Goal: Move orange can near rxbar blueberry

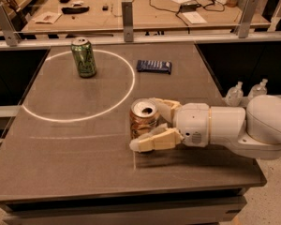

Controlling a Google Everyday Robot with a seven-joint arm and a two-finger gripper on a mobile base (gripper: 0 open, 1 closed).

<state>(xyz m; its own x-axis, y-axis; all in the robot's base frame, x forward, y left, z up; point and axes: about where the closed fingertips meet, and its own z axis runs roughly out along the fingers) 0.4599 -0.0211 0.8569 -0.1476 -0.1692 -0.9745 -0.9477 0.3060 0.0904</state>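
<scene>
The orange can (pixel 143 120) stands upright on the dark table, near the front right of the white circle. My gripper (pixel 146 124) reaches in from the right and is closing around it. One pale finger (pixel 165 108) lies behind the can and the other finger (pixel 154 140) is near its front lower side. The can rests on the table. The rxbar blueberry (pixel 153 66), a flat dark blue bar, lies further back, just right of the circle and about a can's height and a half from the orange can.
A green can (pixel 84 57) stands upright inside the white painted circle (pixel 131 86) at the back left. A rail with metal posts (pixel 127 14) borders the table's far edge. Two small clear bottles (pixel 246 93) sit off the right edge.
</scene>
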